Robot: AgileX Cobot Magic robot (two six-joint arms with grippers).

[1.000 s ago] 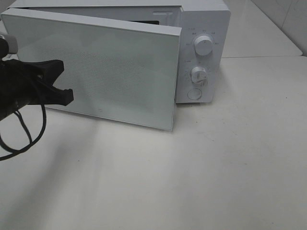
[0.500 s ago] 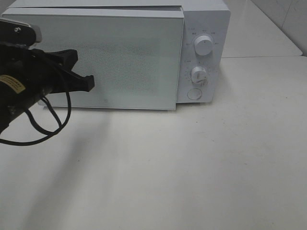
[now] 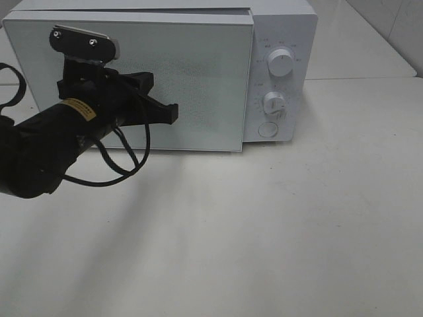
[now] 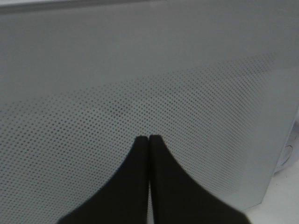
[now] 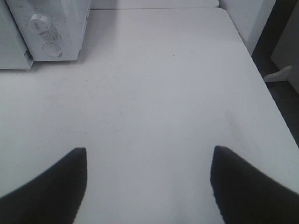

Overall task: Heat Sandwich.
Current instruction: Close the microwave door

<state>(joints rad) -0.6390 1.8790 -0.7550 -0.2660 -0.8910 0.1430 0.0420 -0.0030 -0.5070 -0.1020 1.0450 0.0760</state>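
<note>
White microwave [image 3: 291,33]: door [image 3: 198,79] seen slightly ajar, set on bench [image 3: 264,231].
Left gripper [image 3: 173,113]: pressed together, pointed at door.
Right gripper [image 5: 149,150]: spread, nothing held.

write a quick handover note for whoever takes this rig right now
Left gripper: shut, empty, tips close to the microwave door; contact unclear.
Right gripper: open, empty, over the table.
Sandwich: not in view; the door's dotted screen hides the inside.
Done: door looks nearly closed, not yet flush.
Left: probably turn the dials to start heating, then take the sandwich out.
</note>
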